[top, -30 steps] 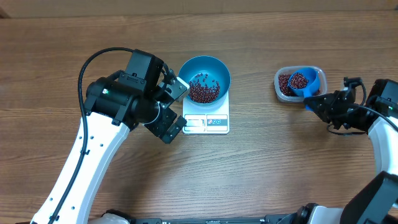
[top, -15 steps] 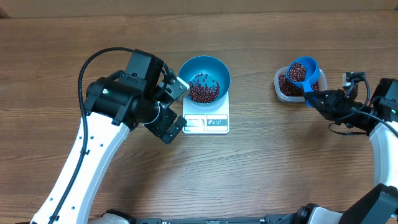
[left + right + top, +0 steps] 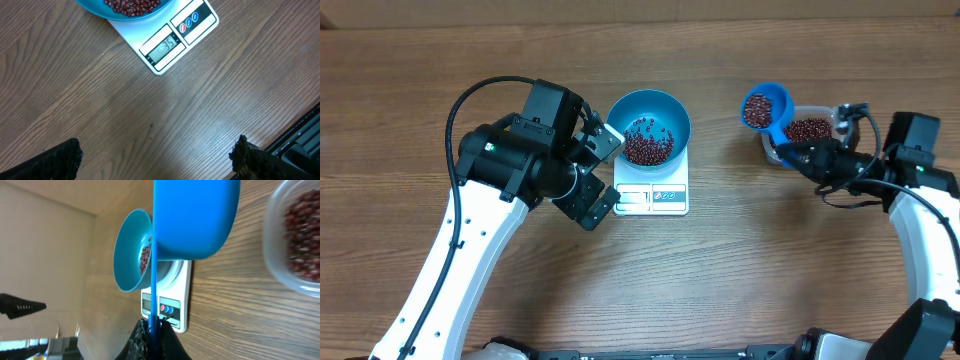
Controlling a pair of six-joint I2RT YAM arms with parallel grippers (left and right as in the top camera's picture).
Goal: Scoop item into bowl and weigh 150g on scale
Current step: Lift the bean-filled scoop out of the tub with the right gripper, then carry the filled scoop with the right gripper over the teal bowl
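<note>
Beans (image 3: 756,110) in scoop (image 3: 780,100), held level against spills, between tub (image 3: 828,114) and bowl (image 3: 668,106); right gripper (image 3: 796,155) clenches handle (image 3: 780,132); left gripper (image 3: 607,175) gapes idle.

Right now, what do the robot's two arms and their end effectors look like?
Both arms are smooth white links joined by bulky black joint housings. The left arm carries a thick black cable arching off it; the right arm has thinner black wires. The left end effector and right end effector are black, each with two dark fingers.
</note>
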